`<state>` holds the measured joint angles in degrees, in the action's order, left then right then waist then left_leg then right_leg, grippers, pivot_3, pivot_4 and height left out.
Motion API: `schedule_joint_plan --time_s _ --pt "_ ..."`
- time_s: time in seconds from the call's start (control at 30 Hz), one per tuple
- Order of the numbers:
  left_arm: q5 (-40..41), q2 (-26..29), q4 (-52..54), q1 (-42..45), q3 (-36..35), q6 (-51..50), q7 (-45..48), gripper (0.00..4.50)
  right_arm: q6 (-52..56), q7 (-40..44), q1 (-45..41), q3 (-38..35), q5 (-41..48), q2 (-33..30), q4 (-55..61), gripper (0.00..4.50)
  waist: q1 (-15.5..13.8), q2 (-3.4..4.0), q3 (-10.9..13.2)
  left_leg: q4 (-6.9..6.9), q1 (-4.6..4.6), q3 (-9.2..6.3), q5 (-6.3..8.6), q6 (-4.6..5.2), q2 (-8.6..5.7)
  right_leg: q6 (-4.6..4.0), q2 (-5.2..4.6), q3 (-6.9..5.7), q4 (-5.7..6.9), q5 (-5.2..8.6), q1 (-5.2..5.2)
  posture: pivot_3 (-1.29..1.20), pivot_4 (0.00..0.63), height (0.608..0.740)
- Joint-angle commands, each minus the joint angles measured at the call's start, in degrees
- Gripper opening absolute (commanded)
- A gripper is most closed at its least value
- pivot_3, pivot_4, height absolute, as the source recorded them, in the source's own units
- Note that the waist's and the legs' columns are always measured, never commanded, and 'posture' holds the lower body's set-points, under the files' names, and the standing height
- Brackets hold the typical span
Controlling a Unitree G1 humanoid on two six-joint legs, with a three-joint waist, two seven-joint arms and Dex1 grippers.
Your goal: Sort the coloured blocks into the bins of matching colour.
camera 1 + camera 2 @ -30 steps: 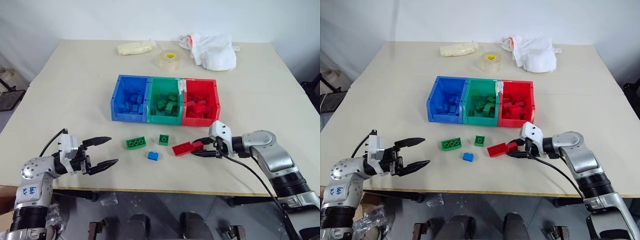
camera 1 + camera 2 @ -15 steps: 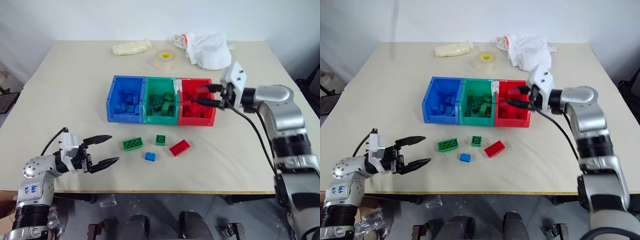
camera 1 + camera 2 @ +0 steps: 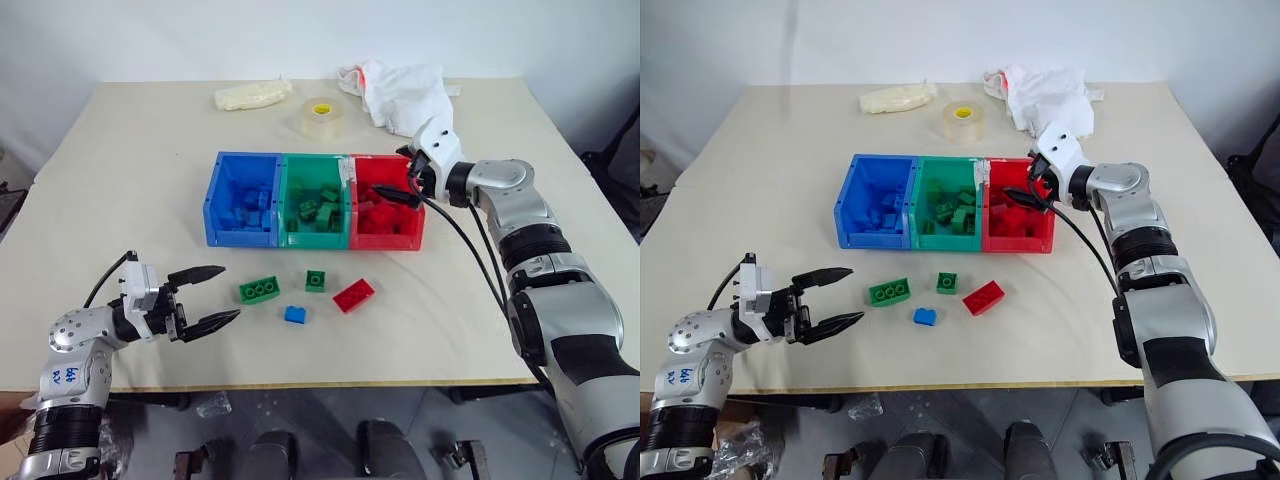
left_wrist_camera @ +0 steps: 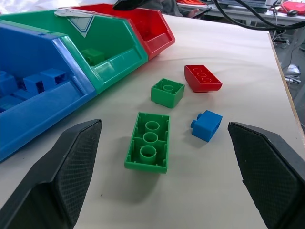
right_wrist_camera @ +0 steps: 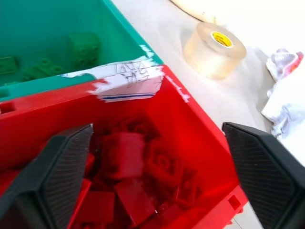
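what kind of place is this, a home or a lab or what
Most likely a robot test room or lab, not a home. A plain beige table stands against a bare white wall, laid out for a sorting trial: three joined bins, loose blocks, plus a tape roll and a crumpled white cloth.

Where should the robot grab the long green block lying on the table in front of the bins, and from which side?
Grip the long green block across its two long sides, near the middle, coming down from above. It lies flat, hollow side up, with clear table around it, and the narrow width suits the open left gripper, which sits closest.
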<state>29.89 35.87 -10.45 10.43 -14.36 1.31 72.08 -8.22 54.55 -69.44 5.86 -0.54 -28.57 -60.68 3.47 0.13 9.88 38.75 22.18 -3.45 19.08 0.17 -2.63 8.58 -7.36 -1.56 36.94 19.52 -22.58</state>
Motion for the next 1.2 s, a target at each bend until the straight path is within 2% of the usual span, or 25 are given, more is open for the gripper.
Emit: schedule_joint_plan --time_s 0.03,0.2,0.33,0.5,0.63,0.77,0.9,1.07,1.2 --pt "0.8 0.0 1.1 -0.7 -0.6 0.5 0.3 4.5 2.5 8.0 5.3 -2.8 4.8 -3.7 11.7 4.44 -0.3 0.0 0.0 0.01 0.0 -0.01 0.0 0.0 0.0 0.0 -0.01 -0.01 0.01 0.0 0.01 0.0 0.15 0.74" --pt "0.8 0.2 0.3 -0.4 -0.2 0.4 1.1 4.5 15.5 17.4 24.0 -6.2 13.5 -13.0 38.9 4.44 -1.7 0.01 0.0 0.16 0.12 -0.24 0.01 0.01 -0.07 0.0 -0.09 -0.21 -0.05 0.0 0.11 0.0 0.15 0.74" --pt "-0.1 1.2 -2.9 0.6 -0.3 1.4 2.4 4.5 26.2 19.2 41.3 -14.3 21.3 -21.7 56.3 4.44 -2.5 0.09 0.0 0.25 0.18 -0.24 0.01 0.01 -0.08 0.0 -0.11 -0.24 -0.06 0.0 0.12 0.0 0.15 0.74" --pt "-0.4 1.5 -4.8 1.5 -0.2 2.0 3.3 4.5 32.8 17.2 57.6 -22.7 24.8 -26.8 66.7 4.44 -3.0 0.08 0.0 0.27 0.11 -0.15 0.01 0.01 -0.02 0.0 -0.07 -0.2 -0.17 0.0 0.2 0.0 0.15 0.74" --pt "-0.7 1.3 -6.1 2.8 0.2 2.4 3.5 4.5 34.8 15.0 65.0 -26.9 25.6 -27.3 70.4 4.44 -3.3 0.08 0.0 0.26 0.04 -0.02 0.01 0.02 -0.03 0.0 -0.08 -0.08 -0.18 0.0 0.2 0.0 0.15 0.74" --pt "-0.7 1.4 -6.6 3.5 0.3 2.6 3.7 4.5 36.2 13.4 65.8 -27.1 26.5 -27.1 72.7 4.44 -3.3 0.08 0.0 0.26 0.02 0.0 0.01 0.02 -0.04 0.0 -0.07 -0.03 -0.18 0.0 0.18 0.0 0.15 0.74" --pt "-0.8 1.3 -6.6 4.0 0.3 3.1 3.5 4.5 36.6 12.4 62.4 -23.3 26.7 -26.3 73.4 4.44 -3.3 0.07 0.0 0.26 0.02 0.01 0.01 0.02 -0.03 0.0 -0.07 -0.01 -0.18 0.0 0.17 0.0 0.15 0.74" --pt "-0.7 1.0 -5.7 3.8 0.4 3.3 3.3 4.5 34.6 14.8 53.0 -10.9 23.6 -23.3 71.0 4.44 -3.2 0.07 0.0 0.25 0.0 0.0 0.0 0.02 0.0 0.0 -0.05 -0.02 -0.31 0.0 0.17 0.0 0.15 0.74" --pt "-0.4 1.0 -4.6 2.9 -0.1 3.6 2.9 4.5 29.3 19.1 43.2 -0.3 18.8 -18.8 63.2 4.44 -3.2 0.06 0.1 0.27 0.01 0.01 0.0 0.02 -0.02 0.0 -0.06 -0.02 -0.3 0.0 0.15 0.0 0.15 0.74"
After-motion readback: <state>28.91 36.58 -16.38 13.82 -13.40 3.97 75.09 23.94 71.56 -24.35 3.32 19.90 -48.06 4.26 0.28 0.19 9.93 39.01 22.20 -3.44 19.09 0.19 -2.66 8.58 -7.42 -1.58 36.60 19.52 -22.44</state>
